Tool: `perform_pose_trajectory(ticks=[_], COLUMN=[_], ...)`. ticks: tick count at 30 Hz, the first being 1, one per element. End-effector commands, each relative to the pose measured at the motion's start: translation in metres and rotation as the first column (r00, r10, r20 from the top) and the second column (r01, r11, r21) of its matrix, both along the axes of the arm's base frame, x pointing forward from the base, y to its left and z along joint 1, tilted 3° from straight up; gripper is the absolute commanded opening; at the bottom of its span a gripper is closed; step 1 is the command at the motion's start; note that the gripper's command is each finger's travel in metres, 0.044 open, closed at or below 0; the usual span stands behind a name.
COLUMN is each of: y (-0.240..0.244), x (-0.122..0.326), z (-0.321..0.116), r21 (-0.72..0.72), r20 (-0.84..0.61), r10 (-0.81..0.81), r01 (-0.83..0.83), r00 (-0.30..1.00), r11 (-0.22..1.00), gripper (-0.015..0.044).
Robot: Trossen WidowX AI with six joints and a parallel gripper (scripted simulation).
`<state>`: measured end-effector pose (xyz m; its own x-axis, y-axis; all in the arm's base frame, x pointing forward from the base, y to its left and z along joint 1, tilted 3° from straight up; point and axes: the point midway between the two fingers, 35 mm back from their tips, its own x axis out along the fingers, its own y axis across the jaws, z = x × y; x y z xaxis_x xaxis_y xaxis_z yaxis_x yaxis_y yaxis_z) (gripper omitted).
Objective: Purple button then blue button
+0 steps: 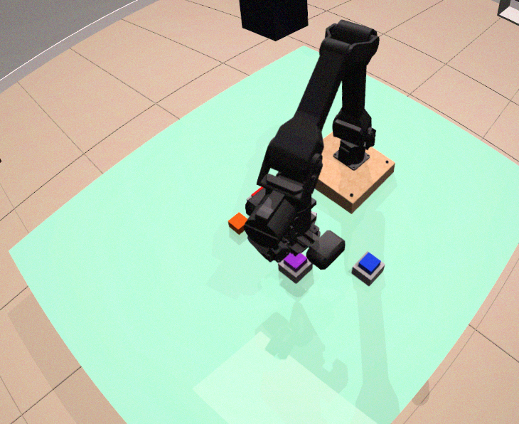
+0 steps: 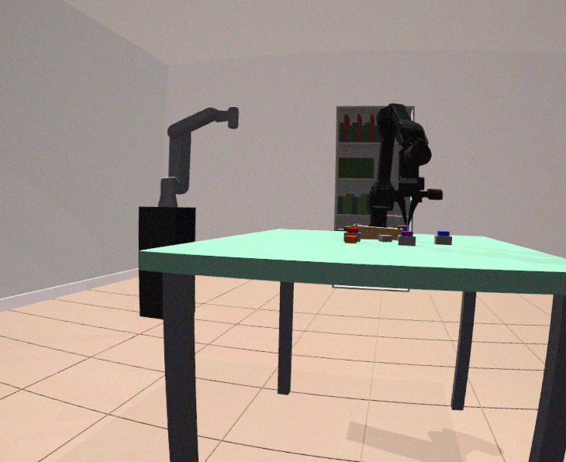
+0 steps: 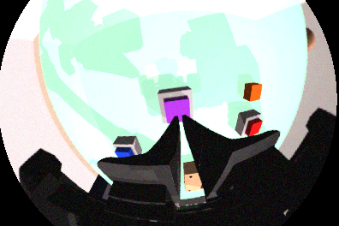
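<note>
Fingers of the hand (image 3: 183,122) stand pressed together on nothing, tips pointing down just above the purple button (image 1: 295,260) without visible contact. That button sits square in its grey housing on the green surface (image 1: 114,237), with no long axis; the blue button (image 1: 369,262) lies well to its side. The arm hides most of the red button (image 3: 254,127) from above.
</note>
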<state>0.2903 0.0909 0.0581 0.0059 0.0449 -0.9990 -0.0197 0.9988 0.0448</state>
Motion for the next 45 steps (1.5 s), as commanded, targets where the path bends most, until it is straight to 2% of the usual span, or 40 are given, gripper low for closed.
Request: perform_pose_trajectory(ticks=[1,14,31,35,40,45], y=[0.001,0.002,0.002,0.000,0.000,-0.003], x=[0.000,-0.001,-0.001,-0.001,0.000,0.000], z=[-0.006,-0.026,-0.026,0.005,0.010,0.067], r21=[0.005,0.005,0.005,0.004,0.004,0.004], r20=[-0.002,-0.003,-0.003,-0.002,-0.002,-0.002], r10=[-0.006,-0.006,-0.006,-0.005,-0.006,-0.006], r01=[0.006,0.006,0.006,0.006,0.006,0.006], r00=[1.000,1.000,1.000,1.000,1.000,1.000], r11=[1.000,1.000,1.000,1.000,1.000,1.000], gripper=[0.0020,0.0020,0.0020,0.0020,0.0020,0.0020])
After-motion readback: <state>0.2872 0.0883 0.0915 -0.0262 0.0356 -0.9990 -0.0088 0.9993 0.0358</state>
